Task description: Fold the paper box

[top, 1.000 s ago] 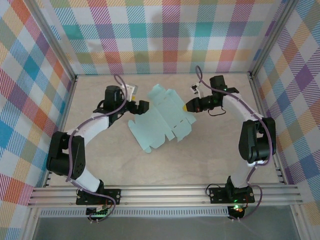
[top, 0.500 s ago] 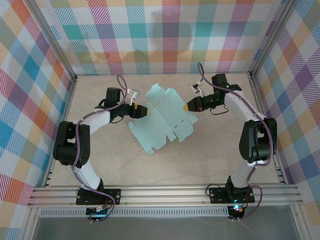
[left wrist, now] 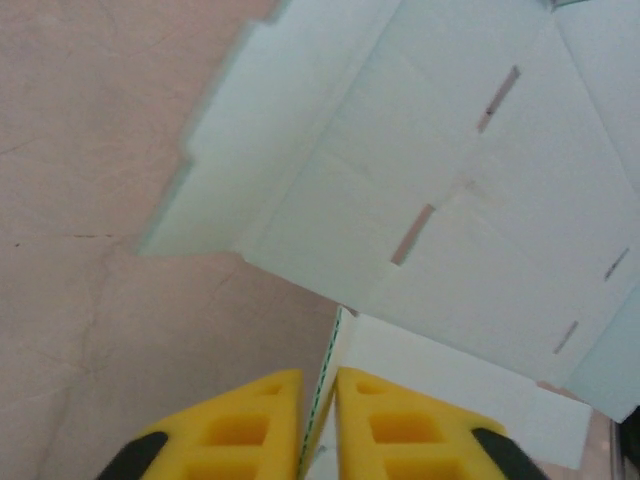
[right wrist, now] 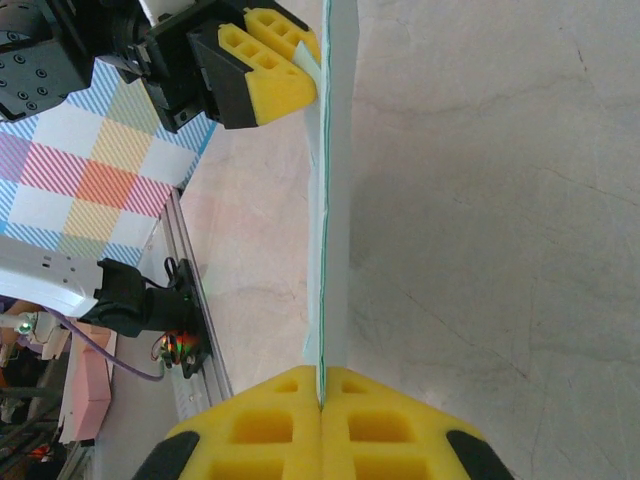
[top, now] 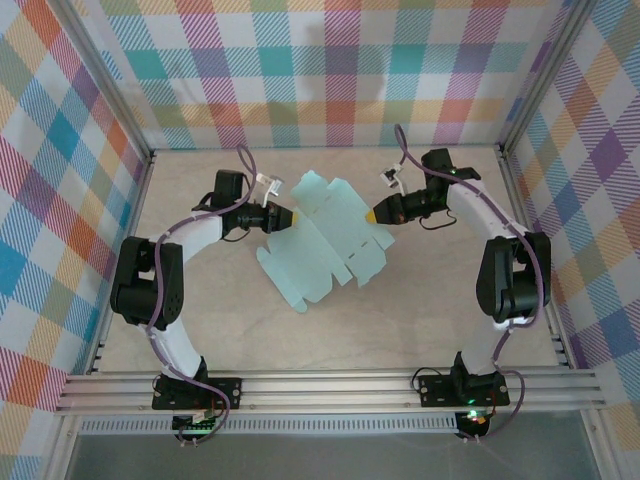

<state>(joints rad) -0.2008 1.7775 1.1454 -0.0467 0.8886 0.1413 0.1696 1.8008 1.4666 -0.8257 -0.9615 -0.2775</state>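
Observation:
The paper box (top: 325,240) is a flat pale mint-green die-cut sheet in the middle of the table, held up between both arms. My left gripper (top: 290,216) is shut on a flap at its left edge. In the left wrist view the yellow fingers (left wrist: 240,430) pinch that flap's thin edge, my left gripper (left wrist: 318,385) pointing at the slotted sheet (left wrist: 440,180). My right gripper (top: 371,214) is shut on the sheet's right edge. The right wrist view shows the sheet (right wrist: 335,200) edge-on, running from my right gripper (right wrist: 321,385) up to the left gripper (right wrist: 290,70).
The beige tabletop (top: 200,320) is walled on three sides by plaid panels (top: 330,70). An aluminium rail (top: 330,385) carrying both arm bases runs along the near edge. Cables loop above each wrist.
My left gripper went from open beside the sheet to shut on its left flap, moving slightly right and towards the near edge. The sheet shifted a little. The right gripper kept its hold.

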